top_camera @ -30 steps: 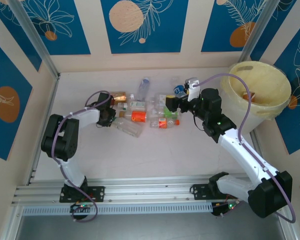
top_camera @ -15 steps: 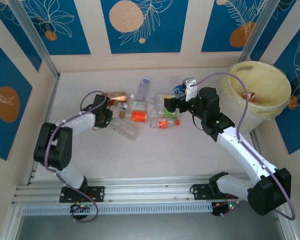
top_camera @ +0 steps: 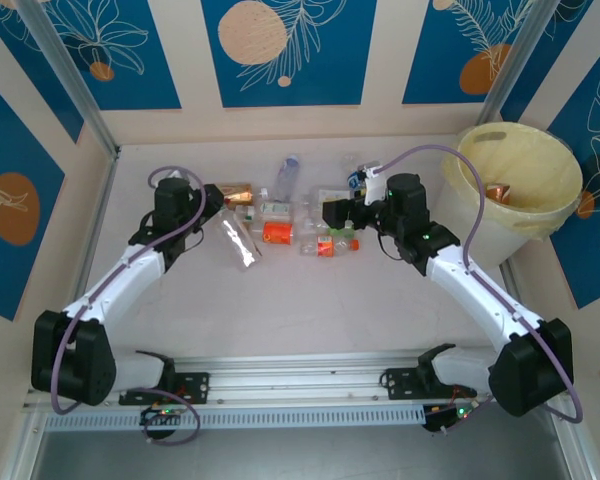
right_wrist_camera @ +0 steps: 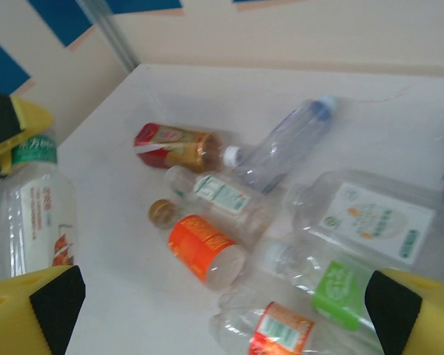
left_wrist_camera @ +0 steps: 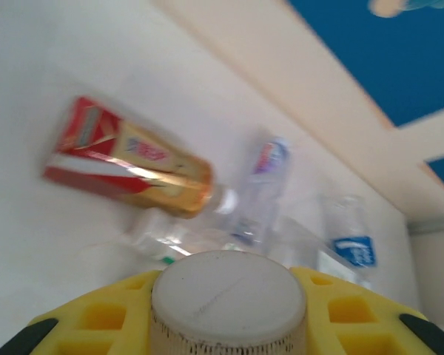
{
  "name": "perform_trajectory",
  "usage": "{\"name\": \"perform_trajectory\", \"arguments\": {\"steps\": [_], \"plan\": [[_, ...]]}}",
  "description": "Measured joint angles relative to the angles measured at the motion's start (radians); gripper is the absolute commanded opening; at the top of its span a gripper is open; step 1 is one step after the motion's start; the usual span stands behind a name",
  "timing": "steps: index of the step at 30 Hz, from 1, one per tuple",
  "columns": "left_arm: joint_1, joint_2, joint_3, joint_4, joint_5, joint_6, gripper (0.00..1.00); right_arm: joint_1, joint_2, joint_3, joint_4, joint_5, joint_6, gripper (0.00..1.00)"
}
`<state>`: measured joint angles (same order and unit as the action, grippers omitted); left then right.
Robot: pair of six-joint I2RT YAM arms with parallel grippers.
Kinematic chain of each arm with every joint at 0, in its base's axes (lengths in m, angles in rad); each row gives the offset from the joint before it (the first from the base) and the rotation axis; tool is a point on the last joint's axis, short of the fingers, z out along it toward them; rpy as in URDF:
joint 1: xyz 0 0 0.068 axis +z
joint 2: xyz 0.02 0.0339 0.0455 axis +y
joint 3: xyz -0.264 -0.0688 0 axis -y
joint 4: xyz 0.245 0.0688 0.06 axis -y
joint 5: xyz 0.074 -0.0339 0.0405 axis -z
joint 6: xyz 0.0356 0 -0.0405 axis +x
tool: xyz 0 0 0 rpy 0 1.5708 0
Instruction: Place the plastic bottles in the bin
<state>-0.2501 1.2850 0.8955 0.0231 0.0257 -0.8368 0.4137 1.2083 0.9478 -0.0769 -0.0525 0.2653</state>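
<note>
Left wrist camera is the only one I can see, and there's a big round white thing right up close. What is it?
Observer: That's the cap of a clear bottle with a green band near its top. Your left gripper is shut on it.
Operator: Where's the bin? I can't find it!
Observer: The pale yellow bin stands at the far right corner of the table.
Operator: Is anything in it yet?
Observer: Yes, one copper-red bottle lies inside.
</note>
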Motion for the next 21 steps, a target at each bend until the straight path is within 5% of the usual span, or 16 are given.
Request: {"name": "perform_trajectory", "arguments": {"steps": [10,21], "plan": [[-0.038,0.095,0.187,0.154,0.361,0.085,0.0,0.087,0.103,0.023,0.111,-0.251,0.084,0.99],[-0.15,0.229,0.369,0.223,0.439,0.132,0.0,0.226,0.243,0.06,0.31,-0.239,0.195,0.99]]}}
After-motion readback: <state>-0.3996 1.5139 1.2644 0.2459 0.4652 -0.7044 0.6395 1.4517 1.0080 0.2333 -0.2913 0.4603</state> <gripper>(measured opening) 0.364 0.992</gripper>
